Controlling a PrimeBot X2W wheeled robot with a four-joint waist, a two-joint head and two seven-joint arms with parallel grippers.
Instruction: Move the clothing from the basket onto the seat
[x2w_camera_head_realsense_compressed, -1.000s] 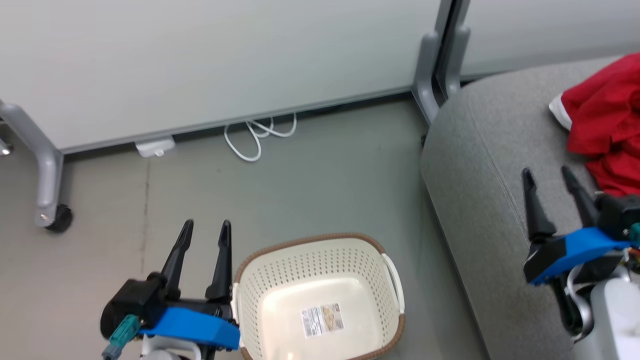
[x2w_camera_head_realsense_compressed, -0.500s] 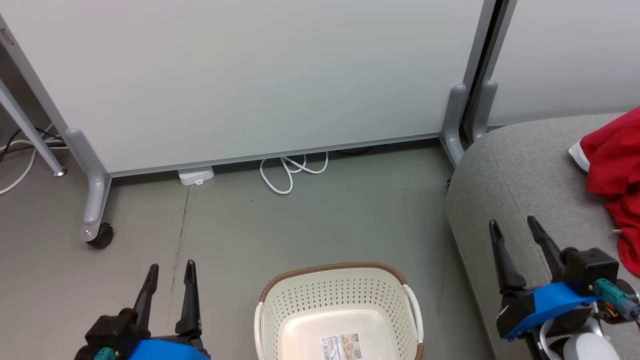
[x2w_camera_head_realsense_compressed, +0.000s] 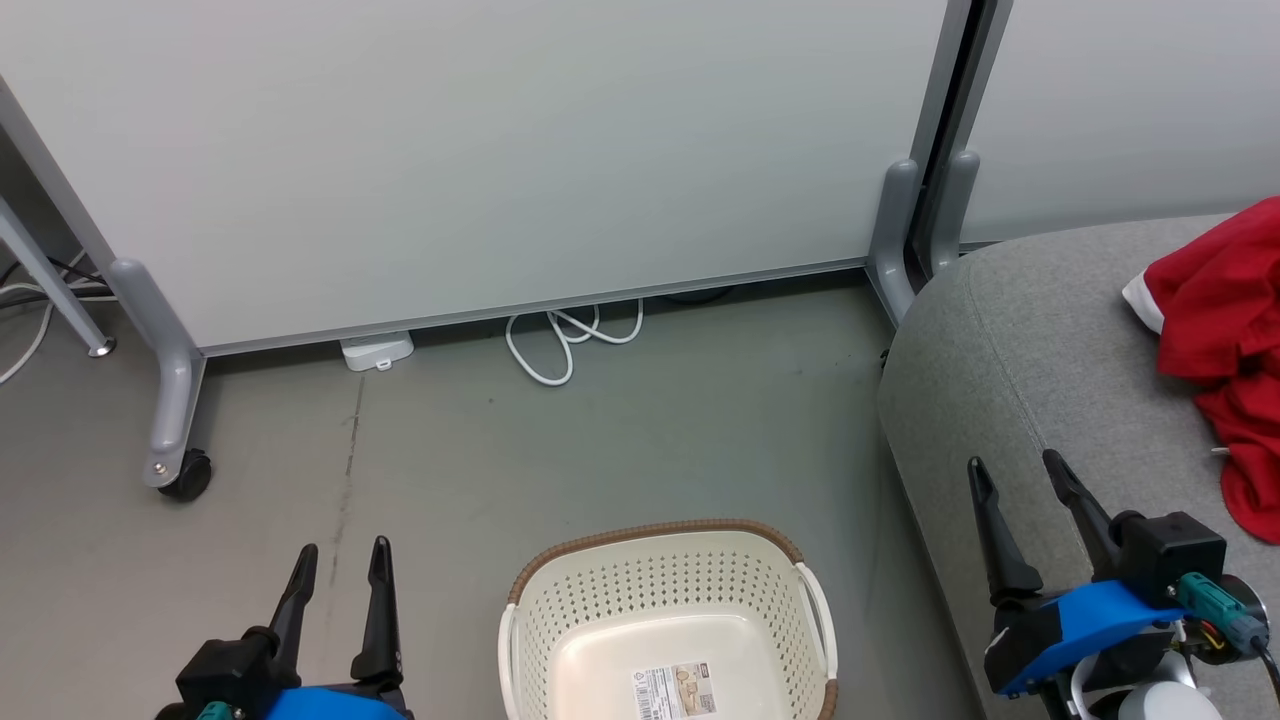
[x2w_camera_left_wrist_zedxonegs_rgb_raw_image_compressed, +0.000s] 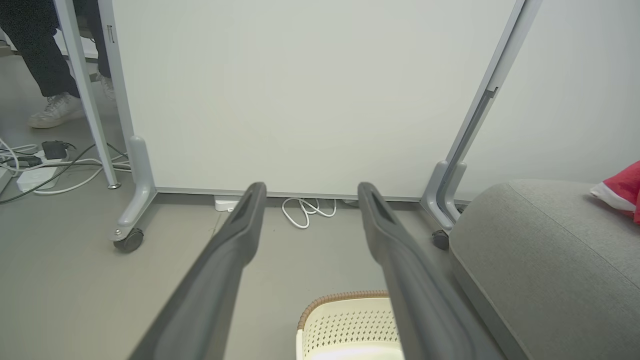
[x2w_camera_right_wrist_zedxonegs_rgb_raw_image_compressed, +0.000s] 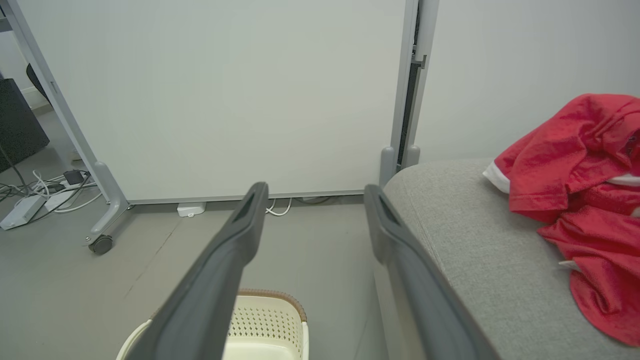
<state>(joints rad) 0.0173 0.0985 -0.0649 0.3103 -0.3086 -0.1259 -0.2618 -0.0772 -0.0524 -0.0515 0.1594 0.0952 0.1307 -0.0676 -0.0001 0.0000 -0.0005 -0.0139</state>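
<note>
Up tilts the head camera since a second back: far more of the white partition (x2w_camera_head_realsense_compressed: 500, 150) shows and everything slides down the frame, so that's the view shifting, not the furniture. Biggest thing first: the seat (x2w_camera_head_realsense_compressed: 1000, 340), grey and rounded, fills 3 to 5 o'clock. The clothing (x2w_camera_head_realsense_compressed: 1220, 330) lies heaped on it at 3 o'clock, red with a white cuff, running off the edge. Next, the basket (x2w_camera_head_realsense_compressed: 650, 527) on the floor at 6 o'clock: its pale bottom is bare but for the paper label (x2w_camera_head_realsense_compressed: 680, 688), and its near end is cut off. To me the transfer looks still to be done, so the next move calls for more than a check of that hidden near end. Smallest now: the left pincer (x2w_camera_head_realsense_compressed: 343, 550) at 7 o'clock is spread and holding nothing, well apart from the basket rim it was just beside. The right pincer (x2w_camera_head_realsense_compressed: 1010, 462) at 4 o'clock is spread and empty too, over the seat's front edge and farther from the red heap than before.
</note>
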